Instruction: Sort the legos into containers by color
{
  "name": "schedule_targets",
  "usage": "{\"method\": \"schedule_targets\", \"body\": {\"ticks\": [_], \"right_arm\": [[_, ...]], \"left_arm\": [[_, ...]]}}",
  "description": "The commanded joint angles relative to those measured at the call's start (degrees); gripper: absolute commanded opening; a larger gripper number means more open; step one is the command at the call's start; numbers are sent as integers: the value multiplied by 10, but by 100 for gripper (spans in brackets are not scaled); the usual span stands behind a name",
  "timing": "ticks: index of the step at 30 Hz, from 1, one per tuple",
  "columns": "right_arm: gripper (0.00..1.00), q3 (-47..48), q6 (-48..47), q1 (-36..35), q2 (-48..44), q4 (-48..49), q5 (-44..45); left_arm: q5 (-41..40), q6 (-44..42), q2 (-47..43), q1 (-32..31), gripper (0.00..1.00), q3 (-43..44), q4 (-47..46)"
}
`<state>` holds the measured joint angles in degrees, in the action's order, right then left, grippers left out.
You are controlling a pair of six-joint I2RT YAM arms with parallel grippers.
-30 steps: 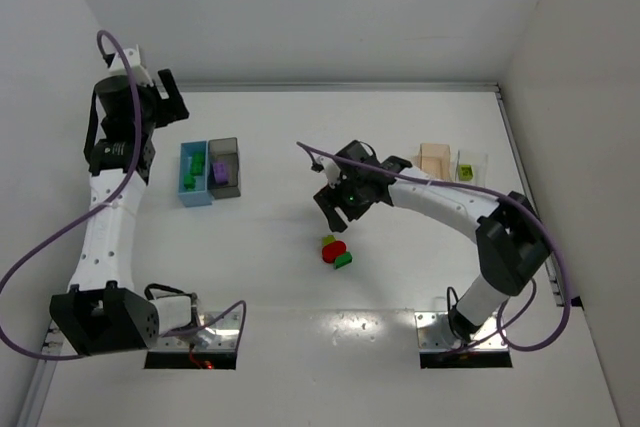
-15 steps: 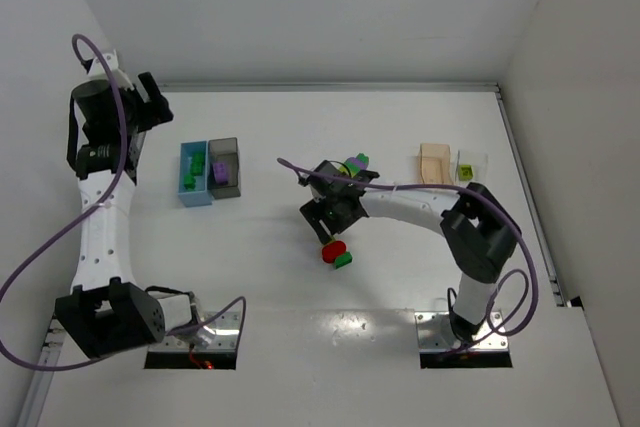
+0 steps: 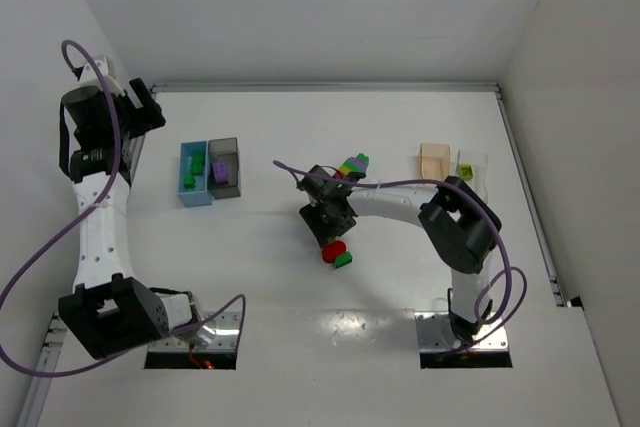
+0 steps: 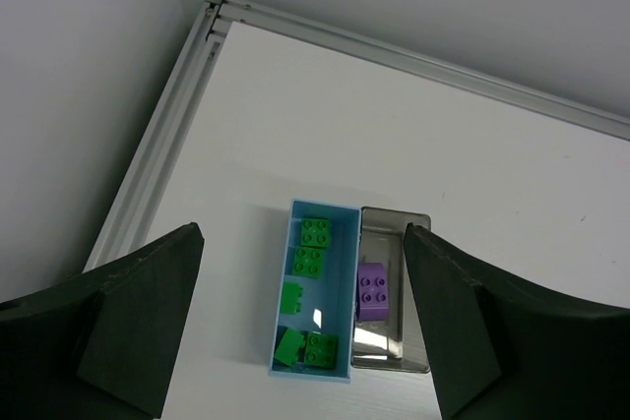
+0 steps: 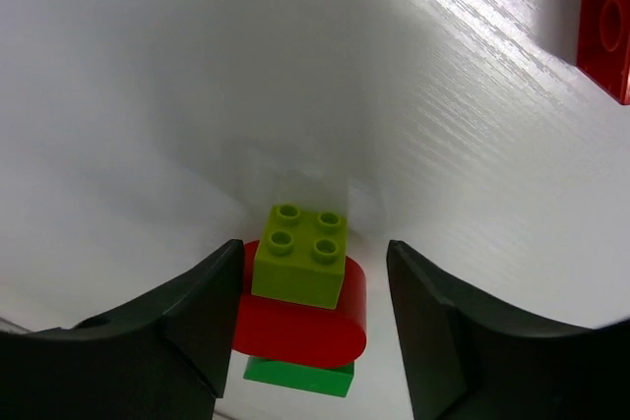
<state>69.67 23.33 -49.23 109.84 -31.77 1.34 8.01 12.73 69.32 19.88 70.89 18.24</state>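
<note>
Legos in green lie inside the light blue bin, and the dark grey bin touching its right side holds a purple brick. Well to the right of the blue bin we see a small stack on the table: a lime brick on a rounded red brick on a green brick. Our right gripper is spread around this stack, one finger just beside the red brick, a gap at the other. Our left gripper hangs off to the blue bin's left, fingers wide apart and holding nothing. A rainbow cluster lies further right of the blue bin than the stack.
</note>
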Motion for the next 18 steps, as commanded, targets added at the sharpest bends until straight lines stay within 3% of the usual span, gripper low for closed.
{"method": "schedule_targets", "body": {"ticks": [1,4,5,8,12,15,18], "right_arm": [[55,5,16,-2,-1,1,-6],[42,5,16,-2,-1,1,-12],[29,5,16,-2,-1,1,-12],[13,5,16,-2,6,1,-19],[3,42,16,10,19,-11,-25],[0,93,16,27,36,-36,-31],[0,161,16,44,63,-71,-37]], "left_arm": [[17,8,-1,9,90,-7,-15],[17,8,-1,9,90,-22,-21],[24,8,-6,9,90,-31,-27],[52,-8,-12,9,90,-51,-32],[198,-87,-58,9,90,-96,-44],[363,-147,-150,1,90,-173,-76],[432,-226,-214,-44,90,-260,-83]]}}
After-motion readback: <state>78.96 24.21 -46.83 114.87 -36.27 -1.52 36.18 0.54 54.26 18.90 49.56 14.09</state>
